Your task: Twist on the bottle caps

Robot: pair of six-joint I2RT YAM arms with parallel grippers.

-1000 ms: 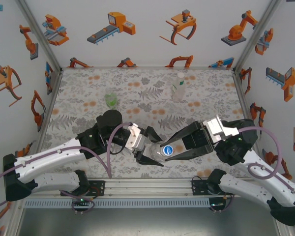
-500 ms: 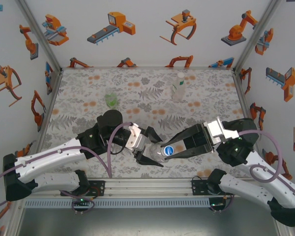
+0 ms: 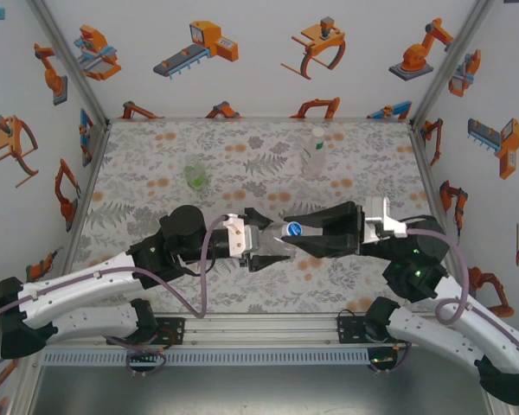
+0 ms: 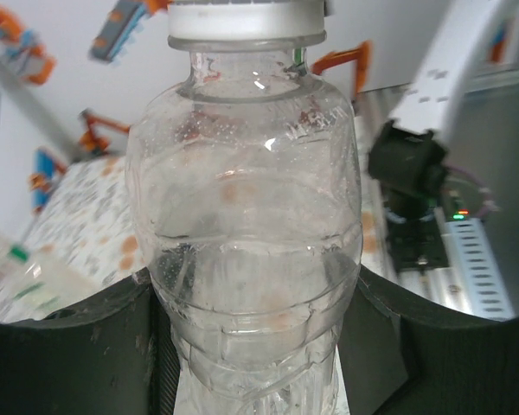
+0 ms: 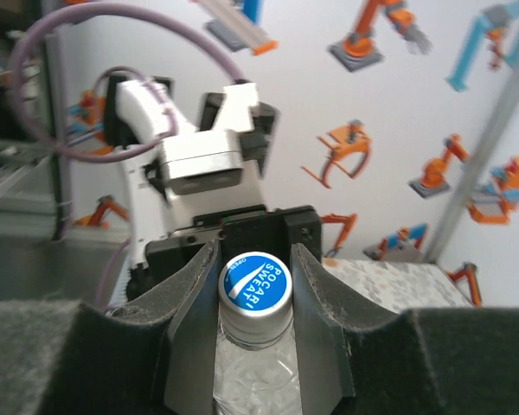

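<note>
Right wrist: right claw (image 5: 254,262) clamps the cap (image 5: 255,283); left claw (image 4: 255,346) grips bottle (image 4: 246,216).

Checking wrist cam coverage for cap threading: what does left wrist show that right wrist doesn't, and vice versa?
Left wrist: the clear bottle, ribbed body clamped in the left hand, its white cap side-on at the top, plus a labelled bottle blurred at the left edge. Right wrist: the cap's blue printed top, and the right hand with fingers against both its sides. Both: that same bottle and cap.
</note>
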